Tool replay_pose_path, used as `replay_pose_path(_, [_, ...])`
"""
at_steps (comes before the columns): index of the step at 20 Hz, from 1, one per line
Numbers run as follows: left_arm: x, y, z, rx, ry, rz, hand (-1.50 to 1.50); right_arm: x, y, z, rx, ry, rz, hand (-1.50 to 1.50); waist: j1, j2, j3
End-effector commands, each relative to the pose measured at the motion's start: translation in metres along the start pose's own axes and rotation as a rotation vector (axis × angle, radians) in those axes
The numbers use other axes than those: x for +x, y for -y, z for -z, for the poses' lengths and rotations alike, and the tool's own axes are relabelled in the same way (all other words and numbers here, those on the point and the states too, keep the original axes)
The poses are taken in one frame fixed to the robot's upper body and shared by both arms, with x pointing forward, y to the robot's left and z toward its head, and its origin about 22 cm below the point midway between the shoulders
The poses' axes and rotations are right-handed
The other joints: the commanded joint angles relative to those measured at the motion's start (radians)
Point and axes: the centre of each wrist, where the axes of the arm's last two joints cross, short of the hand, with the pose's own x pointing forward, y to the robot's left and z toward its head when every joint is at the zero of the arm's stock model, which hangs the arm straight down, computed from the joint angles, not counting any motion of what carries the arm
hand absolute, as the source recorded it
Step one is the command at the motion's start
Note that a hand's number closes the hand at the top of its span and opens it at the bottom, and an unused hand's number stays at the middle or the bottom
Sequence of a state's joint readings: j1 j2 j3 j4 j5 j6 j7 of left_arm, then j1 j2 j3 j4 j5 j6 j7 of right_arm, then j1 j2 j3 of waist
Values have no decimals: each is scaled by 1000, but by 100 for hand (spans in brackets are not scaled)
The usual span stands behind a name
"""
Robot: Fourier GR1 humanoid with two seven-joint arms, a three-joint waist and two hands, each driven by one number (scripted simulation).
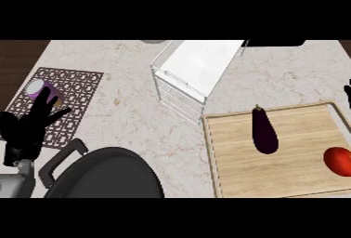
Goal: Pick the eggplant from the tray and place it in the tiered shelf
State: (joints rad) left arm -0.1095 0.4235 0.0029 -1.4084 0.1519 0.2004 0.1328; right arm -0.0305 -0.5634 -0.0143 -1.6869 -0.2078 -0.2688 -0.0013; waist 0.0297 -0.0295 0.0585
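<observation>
Nothing's done yet. Your left hand (31, 123) sits spread over the mat (72, 88), beside a can (37, 88), with a dark pan (103, 174) just to its right. The shelf (195, 65) stands well right of that hand. The eggplant (264, 130) lies on the tray (233, 181), tomato (339, 161) beside it. Your right hand (347, 95) barely shows, can't tell its fingers. Mind the tray's rim and shelf wires; there's hardly any room between them.

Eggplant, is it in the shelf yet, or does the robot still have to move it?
Nothing looks done yet. The eggplant lies on the wooden tray beside a tomato, and no hand touches it. The left hand rests open over the patterned mat; the right hand barely shows at the edge. Grabbing, carrying and placing it in the white tiered shelf all remain.
</observation>
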Motion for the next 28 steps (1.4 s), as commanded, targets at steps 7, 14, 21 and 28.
replay_pose_path(7, [-18, 27, -18, -182, -30, 47, 0, -21, 110, -14, -309, -351, -816, -150, -126, 64, -97])
replay_pose_path(14, [-43, 72, -35, -343, -53, 34, 0, 25, -2, -20, -346, -353, -481, -150, -33, 29, -61])
replay_pose_path(21, [-35, 76, -35, -388, -36, 47, 0, 85, -43, -7, -131, -369, -583, -150, -15, 29, -61])
replay_pose_path(28, [-34, 71, -21, -395, -16, 55, 0, 84, -63, 6, 10, -658, -966, -150, 25, 41, -71])
